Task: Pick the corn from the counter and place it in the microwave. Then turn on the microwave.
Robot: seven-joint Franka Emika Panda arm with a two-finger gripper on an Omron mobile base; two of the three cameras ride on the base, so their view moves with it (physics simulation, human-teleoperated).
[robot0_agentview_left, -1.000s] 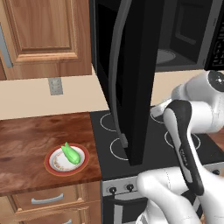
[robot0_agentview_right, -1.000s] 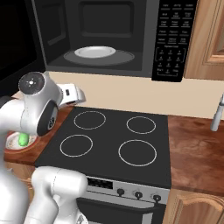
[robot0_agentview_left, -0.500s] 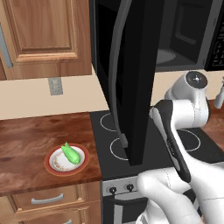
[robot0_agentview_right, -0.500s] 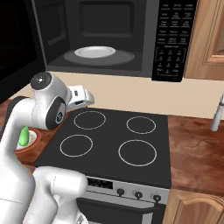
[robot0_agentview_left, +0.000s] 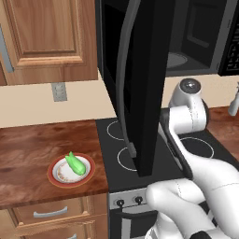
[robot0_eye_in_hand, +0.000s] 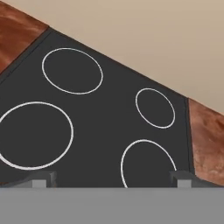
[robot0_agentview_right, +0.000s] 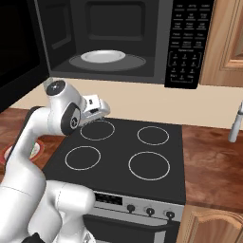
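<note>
The corn (robot0_agentview_left: 74, 163) lies green and tapered on a white red-rimmed plate (robot0_agentview_left: 56, 176) on the reddish-brown counter (robot0_agentview_left: 28, 144), left of the stove. The microwave (robot0_agentview_right: 185, 42) hangs above with its door (robot0_agentview_left: 144, 70) swung wide open and a white plate (robot0_agentview_right: 103, 56) bare inside. My gripper (robot0_agentview_right: 100, 108) hovers over the stovetop's back left burner, well right of the corn. In the hand view the gripper (robot0_eye_in_hand: 111, 181) is open, its fingertips (robot0_eye_in_hand: 41, 179) far apart with nothing between them.
The black stovetop (robot0_agentview_right: 128, 156) with white ring burners lies under the hand. The open door juts out over the stove's left side between my arm and the plate. A grey upright handle (robot0_agentview_right: 235, 123) stands at the far right on the counter (robot0_agentview_right: 213, 161).
The arm has swung forward, carrying the open gripper further over the stovetop. In the right base view the arm now covers the corn.
</note>
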